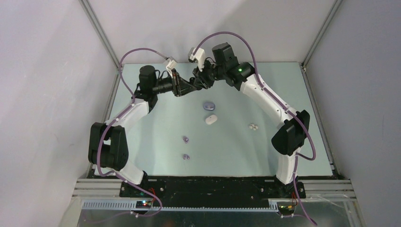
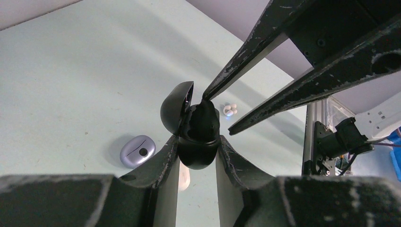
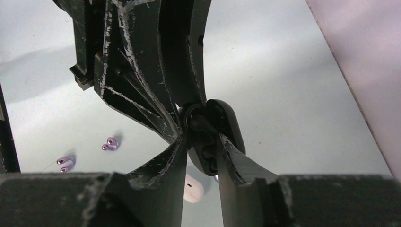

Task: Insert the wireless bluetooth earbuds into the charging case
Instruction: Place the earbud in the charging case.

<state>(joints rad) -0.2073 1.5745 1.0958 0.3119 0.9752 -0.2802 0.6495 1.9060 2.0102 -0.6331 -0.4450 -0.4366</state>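
Earbud (image 2: 204,119) in open black charging case (image 2: 198,153)

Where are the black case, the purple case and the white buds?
Black case (image 2: 198,153): left wrist view, its round bottom half.
Purple case (image 2: 138,151): left wrist view, its lid.
White buds (image 1: 254,126): top view, middle of the pair.

Both arms reach to the far middle of the worktop (image 1: 156,120), where the left claw (image 1: 184,89) and right claw (image 1: 198,81) meet tip to tip. What lies between them is too dark and small to tell. Just nearer the bases, a lavender case (image 1: 209,105) lies close to a white case (image 1: 211,119). White buds (image 1: 254,126) sit apart to the right. Left of centre lie lavender buds (image 1: 186,139), with a second lavender pair (image 1: 186,156) nearer the bases.
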